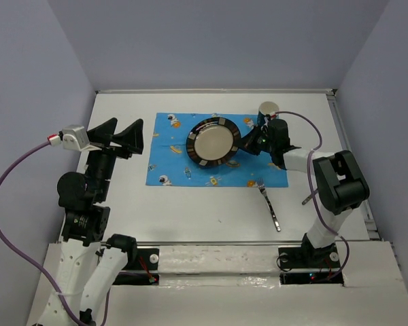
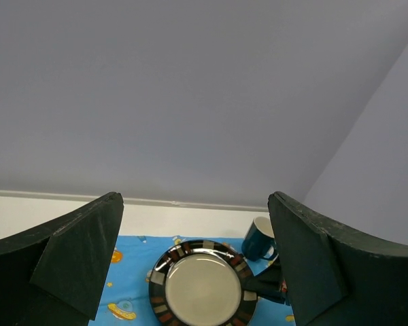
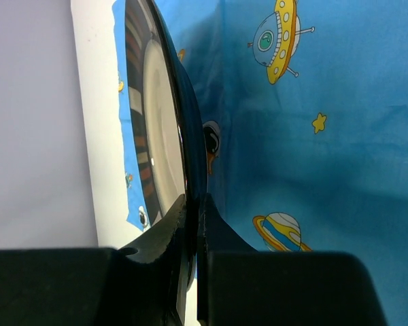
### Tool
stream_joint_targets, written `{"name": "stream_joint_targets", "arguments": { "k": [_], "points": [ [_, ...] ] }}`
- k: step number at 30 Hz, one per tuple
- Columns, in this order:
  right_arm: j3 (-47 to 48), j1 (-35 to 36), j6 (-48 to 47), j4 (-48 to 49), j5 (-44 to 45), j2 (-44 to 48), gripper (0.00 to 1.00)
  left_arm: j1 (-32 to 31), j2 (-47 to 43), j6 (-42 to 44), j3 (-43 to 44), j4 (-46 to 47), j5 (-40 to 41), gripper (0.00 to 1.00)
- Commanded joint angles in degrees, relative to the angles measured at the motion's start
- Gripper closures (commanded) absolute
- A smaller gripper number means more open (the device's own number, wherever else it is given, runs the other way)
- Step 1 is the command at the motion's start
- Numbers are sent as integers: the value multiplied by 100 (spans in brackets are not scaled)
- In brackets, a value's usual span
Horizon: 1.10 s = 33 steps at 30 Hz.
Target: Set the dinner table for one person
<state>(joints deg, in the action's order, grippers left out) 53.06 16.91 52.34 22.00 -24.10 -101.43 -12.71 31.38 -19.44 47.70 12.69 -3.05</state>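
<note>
A round plate (image 1: 214,141) with a dark patterned rim and a pale centre sits over the blue space-print mat (image 1: 170,163) on the white dinner table (image 1: 122,204). My right gripper (image 1: 248,141) is shut on the plate's right rim. In the right wrist view the plate (image 3: 156,122) runs edge-on into the gripper (image 3: 194,204), pinched between both jaws, with the mat (image 3: 313,102) behind it. My left gripper (image 1: 122,136) hovers wide open over the table's left side, holding nothing. From the left wrist view the gripper (image 2: 195,197) faces the plate (image 2: 202,288).
A dark blue mug (image 1: 268,109) with a white inside stands at the mat's far right corner, just behind the right gripper, and shows as the mug (image 2: 260,238) in the left wrist view. A metal fork (image 1: 268,202) lies on the table below the mat's right corner.
</note>
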Motion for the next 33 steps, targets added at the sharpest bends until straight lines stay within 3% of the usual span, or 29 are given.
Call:
{"name": "stream_joint_targets", "arguments": {
  "k": [1, 15, 19, 23, 25, 26, 30, 33],
  "points": [
    [196, -47, 312, 1403, -218, 27, 100, -30, 35, -42, -7, 392, -143, 1],
    [275, -153, 242, 1404, -104, -430, 100, -30, 106, -69, -33, 401, -187, 1],
    [284, -153, 58, 975, -69, -483, 74, -30, 123, -77, -24, 410, -196, 1],
    [267, -153, -214, 490, 54, -475, 55, -30, 123, -104, -33, 419, -222, 1],
    [249, -153, -381, 279, 89, -448, 53, -39, 114, -104, -42, 427, -231, 1],
    [258, -153, -426, 200, 116, -422, 47, -39, 114, -112, -42, 427, -223, 1],
    [302, -153, -654, -134, 203, -325, 45, -39, 97, -121, -51, 436, -231, 1],
    [311, -153, -909, -503, 440, -115, 34, -39, 88, -139, -59, 454, -240, 1]
  ]
}}
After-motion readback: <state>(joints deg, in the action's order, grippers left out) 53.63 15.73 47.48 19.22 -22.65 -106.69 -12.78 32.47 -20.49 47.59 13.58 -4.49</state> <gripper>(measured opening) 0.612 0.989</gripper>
